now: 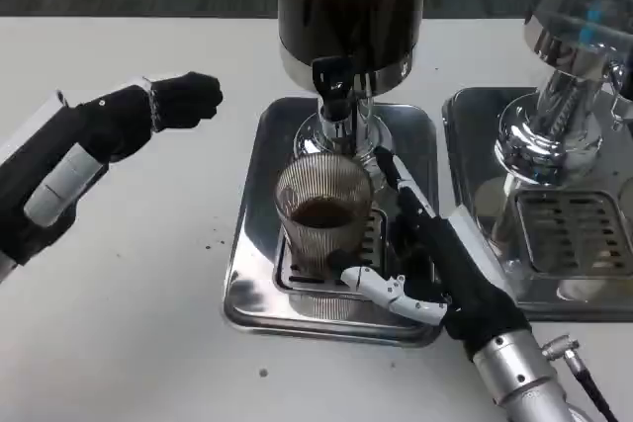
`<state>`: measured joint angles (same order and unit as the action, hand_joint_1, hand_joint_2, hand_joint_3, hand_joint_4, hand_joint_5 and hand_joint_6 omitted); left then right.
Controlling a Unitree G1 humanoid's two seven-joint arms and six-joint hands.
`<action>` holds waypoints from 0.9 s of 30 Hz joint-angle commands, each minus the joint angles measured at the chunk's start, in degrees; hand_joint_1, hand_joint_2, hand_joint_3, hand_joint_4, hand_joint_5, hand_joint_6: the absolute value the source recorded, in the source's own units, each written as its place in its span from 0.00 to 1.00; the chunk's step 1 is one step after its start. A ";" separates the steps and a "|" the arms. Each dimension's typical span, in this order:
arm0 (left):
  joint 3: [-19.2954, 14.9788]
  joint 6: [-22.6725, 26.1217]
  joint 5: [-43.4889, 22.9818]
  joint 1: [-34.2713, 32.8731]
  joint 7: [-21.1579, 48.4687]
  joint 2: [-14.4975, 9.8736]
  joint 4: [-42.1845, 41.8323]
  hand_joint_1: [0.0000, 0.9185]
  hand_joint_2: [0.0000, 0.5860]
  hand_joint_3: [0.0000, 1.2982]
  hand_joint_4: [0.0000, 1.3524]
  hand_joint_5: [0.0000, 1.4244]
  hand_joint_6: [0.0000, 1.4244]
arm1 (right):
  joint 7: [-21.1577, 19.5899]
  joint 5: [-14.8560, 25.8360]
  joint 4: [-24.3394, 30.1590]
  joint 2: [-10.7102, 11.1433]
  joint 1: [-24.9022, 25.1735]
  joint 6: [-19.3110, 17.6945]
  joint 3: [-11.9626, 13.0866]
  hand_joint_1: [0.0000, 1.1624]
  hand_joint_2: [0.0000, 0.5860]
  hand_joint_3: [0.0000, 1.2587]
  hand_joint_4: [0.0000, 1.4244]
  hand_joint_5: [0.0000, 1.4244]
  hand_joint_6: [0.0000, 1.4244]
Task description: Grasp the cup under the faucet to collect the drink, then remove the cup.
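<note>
Right now the cup (323,216), a ribbed clear glass with dark drink in its lower part, stands upright on the slotted grate of a steel drip tray (249,244), near the tray's middle and directly below the black faucet (333,86) of a dark drink dispenser (351,2) that rises from the tray's far edge. The right hand (435,264) reaches in over the tray's near right corner and has its fingers around the cup: its thumb lies across the near side of the glass low down, touching it, and a finger runs up along the right side toward the dispenser's chrome base. The fingers are spread around the glass; whether they have closed on it, and how tightly they press if so, cannot be told from this angle. Its silver forearm (519,378) leaves by the lower edge of the table (129,323), beside a thin black cable.

The left hand (173,106) hovers above the bare white table, well apart from the tray's left edge, with its fingers curled in together on nothing; its black and white forearm stretches back toward the table's left edge.

A second steel drip tray (475,135) sits just beside the first, toward the table's right edge, carrying a second dispenser (569,66) with a chrome base and a clear body. A few dark specks lie on the table near the first tray's left edge
</note>
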<state>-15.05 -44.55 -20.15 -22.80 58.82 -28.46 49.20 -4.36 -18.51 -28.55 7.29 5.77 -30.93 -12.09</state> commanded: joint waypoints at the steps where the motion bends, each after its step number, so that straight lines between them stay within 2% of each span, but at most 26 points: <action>1: -0.04 -0.68 1.28 1.30 -0.95 -0.70 1.36 0.00 0.19 0.22 0.17 0.15 0.14 | 0.15 -0.47 0.60 -0.25 0.92 0.93 -0.44 0.50 0.36 0.00 0.00 0.00 0.00; 27: -0.07 -0.53 3.05 5.05 -3.65 -0.88 2.61 0.00 0.21 0.28 0.20 0.16 0.15 | 0.03 -2.10 -2.05 -0.87 4.69 4.48 -2.54 0.49 0.37 0.00 0.00 0.00 0.00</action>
<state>-14.91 -44.83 -17.43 -18.28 55.80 -28.48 51.69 -4.21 -20.02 -30.10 6.75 9.87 -27.40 -14.27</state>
